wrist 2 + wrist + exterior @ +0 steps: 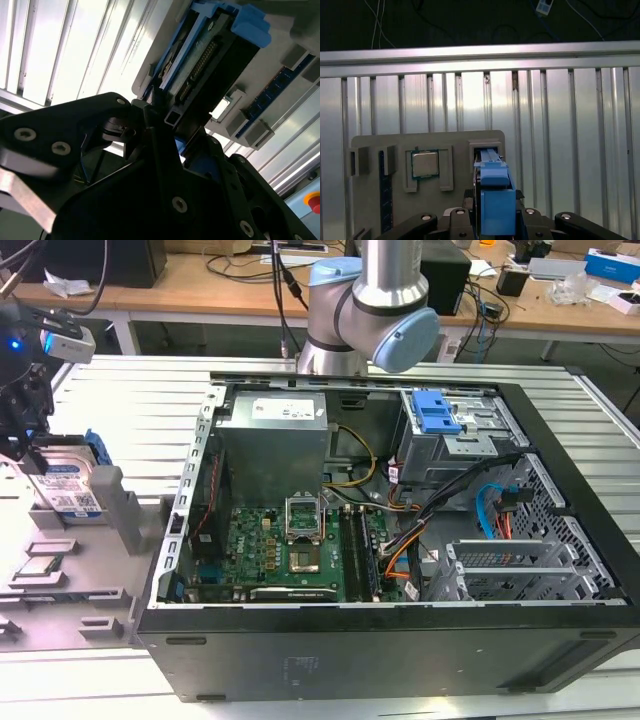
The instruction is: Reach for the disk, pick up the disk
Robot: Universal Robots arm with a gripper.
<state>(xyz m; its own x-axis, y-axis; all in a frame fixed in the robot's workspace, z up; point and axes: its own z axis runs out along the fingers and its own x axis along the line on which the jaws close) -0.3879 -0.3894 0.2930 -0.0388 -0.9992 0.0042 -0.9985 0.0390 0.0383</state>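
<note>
The disk (65,485) stands on its edge in a slot of the grey holder (120,510), which lies on the ribbed metal table (120,390). The pincer (33,440) is directly at the top end of the disk. In the first wrist view the blue caddy sits in the middle of the pincer. I cannot tell if the pincer already grips it. A processor chip (425,164) lies in the same holder, beside the disk.

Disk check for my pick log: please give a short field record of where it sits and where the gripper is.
disk: on edge in a holder slot, blue caddy around it
gripper: at the disk's upper end
holder: grey, on the slatted table, to the exterior view's left of the PC case
chip: flat in the holder
lifted: no sign
</note>
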